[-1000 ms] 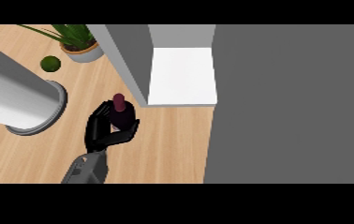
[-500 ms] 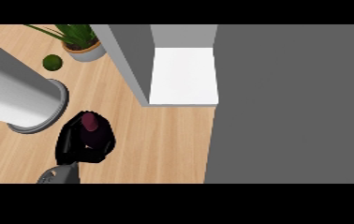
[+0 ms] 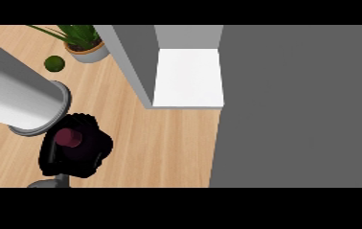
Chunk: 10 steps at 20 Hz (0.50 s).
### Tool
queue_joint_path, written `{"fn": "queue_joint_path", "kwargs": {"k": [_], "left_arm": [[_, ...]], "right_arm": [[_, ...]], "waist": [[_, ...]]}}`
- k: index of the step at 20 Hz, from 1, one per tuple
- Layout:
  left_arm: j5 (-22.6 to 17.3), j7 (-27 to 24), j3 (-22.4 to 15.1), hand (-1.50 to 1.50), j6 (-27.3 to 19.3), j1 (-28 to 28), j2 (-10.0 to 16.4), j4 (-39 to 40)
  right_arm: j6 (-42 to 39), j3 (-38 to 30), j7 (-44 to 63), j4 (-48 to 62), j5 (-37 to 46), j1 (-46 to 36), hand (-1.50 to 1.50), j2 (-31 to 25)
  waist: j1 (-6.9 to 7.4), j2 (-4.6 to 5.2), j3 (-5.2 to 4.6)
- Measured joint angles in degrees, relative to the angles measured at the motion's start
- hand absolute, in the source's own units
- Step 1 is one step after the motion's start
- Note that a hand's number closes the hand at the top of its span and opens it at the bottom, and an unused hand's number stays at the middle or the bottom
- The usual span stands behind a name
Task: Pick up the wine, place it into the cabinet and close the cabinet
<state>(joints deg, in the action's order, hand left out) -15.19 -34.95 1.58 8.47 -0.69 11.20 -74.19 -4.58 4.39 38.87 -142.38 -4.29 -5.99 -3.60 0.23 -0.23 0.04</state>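
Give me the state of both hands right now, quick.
Left hand: closed, fingers curled round the wine bottle.
Right hand: not in view, so its state cannot be told.

A hand holds the wine bottle.
The left hand (image 3: 86, 160) is curled round the wine bottle (image 3: 69, 137) above the wooden counter (image 3: 166, 146), just beside a big grey tube (image 3: 25, 103). The cabinet (image 3: 187, 77) shows its white shelf. A plant (image 3: 83, 40) and a green ball (image 3: 54, 63) sit behind.

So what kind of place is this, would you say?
Likely a kitchen counter: a wooden worktop, an open cabinet, a potted plant, and a wine bottle held in the left hand.
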Motion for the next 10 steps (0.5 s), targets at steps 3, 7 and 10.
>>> {"fn": "queue_joint_path", "kwargs": {"k": [3, 7, 10], "left_arm": [[-1.7, 4.9, -1.2, 1.5, 0.3, 1.8, -0.4, -7.2], [-2.4, 12.4, -3.0, 1.5, -1.1, 2.6, -0.9, -15.7], [-1.5, 17.7, -4.8, 1.5, -3.6, 2.3, -1.8, -21.0]], "right_arm": [[0.3, 0.4, 0.1, 0.1, 0.2, -0.2, -1.5, 0.2], [-0.3, -0.2, -0.5, 0.1, 0.2, 0.3, -1.5, 0.0], [-1.3, -0.8, -1.8, -0.1, -0.1, 2.3, -1.5, 0.1]], "waist": [[-0.01, 0.01, 0.0], [-0.1, 0.04, 0.0], [-0.26, 0.06, 0.01]]}}
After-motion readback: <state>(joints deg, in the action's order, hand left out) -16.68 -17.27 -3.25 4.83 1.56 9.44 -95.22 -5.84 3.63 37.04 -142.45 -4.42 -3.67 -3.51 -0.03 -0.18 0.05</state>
